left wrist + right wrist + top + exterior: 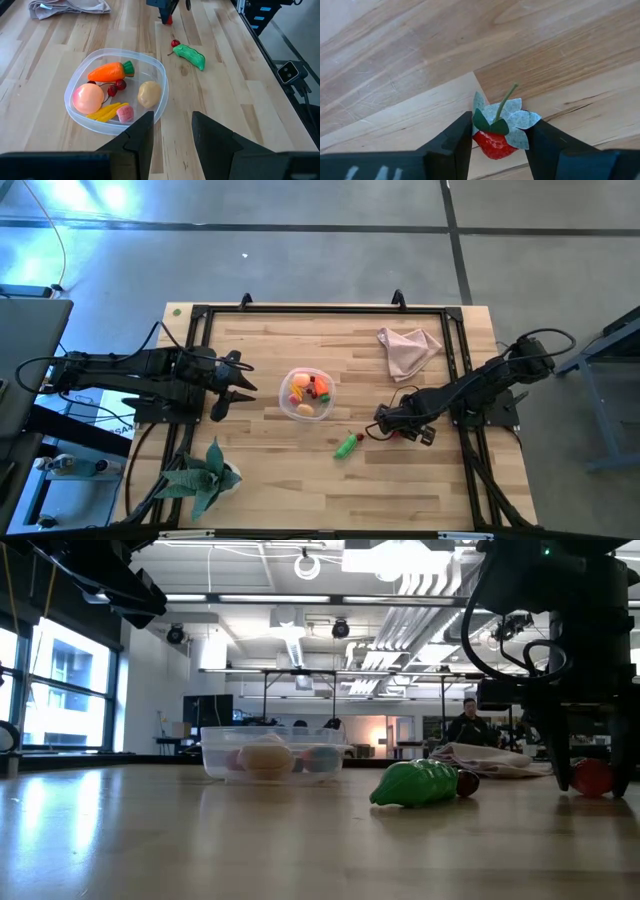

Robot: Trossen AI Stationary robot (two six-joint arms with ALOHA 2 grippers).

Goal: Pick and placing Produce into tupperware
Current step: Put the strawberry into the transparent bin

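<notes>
The clear round tupperware [307, 394] stands mid-table. It holds an orange carrot [111, 71], a peach-pink fruit [88, 97], a tan lump [149, 94], yellow pieces and small red cherries. A green pepper [346, 446] lies on the wood to its near right, with a red cherry [175, 44] at its end. Right of the pepper, my right gripper [388, 426] points straight down, open around a red strawberry [495, 142]. My left gripper [172, 132] hangs open above the table left of the tub, with nothing between its fingers. My right gripper has the strawberry's red body [485, 142] between its two fingers, not yet pinched, just under the green leaf cap and stem. The fingers [563, 775] come from above and point down. In the low view the berry [593, 776] sits down at the tabletop between the fingertips.
A pink cloth [407, 350] lies crumpled at the far right. A green leafy plant [205, 475] lies at the near left. A black frame [320, 308] runs along the table's edges. Bare wood lies between tub and pepper. A person [468, 722] sits in the room behind.
</notes>
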